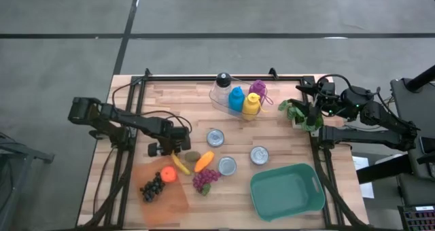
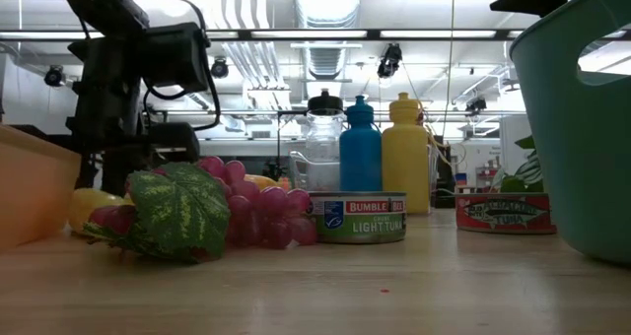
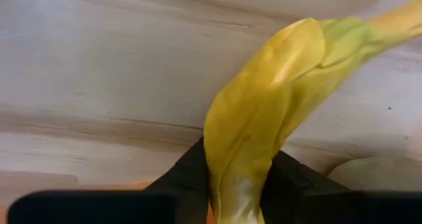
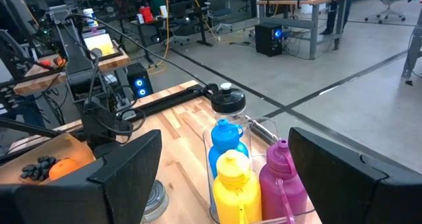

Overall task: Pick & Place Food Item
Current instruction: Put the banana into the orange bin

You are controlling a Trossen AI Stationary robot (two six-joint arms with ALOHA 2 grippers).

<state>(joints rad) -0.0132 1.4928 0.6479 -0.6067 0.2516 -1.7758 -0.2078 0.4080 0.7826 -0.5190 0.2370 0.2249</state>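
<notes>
A yellow banana lies on the wooden table beside an orange bin, its greenish stem end pointing away from my left gripper. My left gripper stands over the banana's other end, shut on it. In the low view the banana shows at the left, behind red grapes. My right gripper hangs high at the table's right edge, open with nothing between its fingers. My left gripper pinches the banana between its two fingers, one finger on each side of the fruit's thick part, away from the stem end. The fingers come from above, pointing steeply down, and lie across the banana. The banana rests on the table.
In the orange bin lie an orange and dark grapes. Close by are a kiwi, a carrot, red grapes and three tins. A teal basin stands near right, bottles at the back.
</notes>
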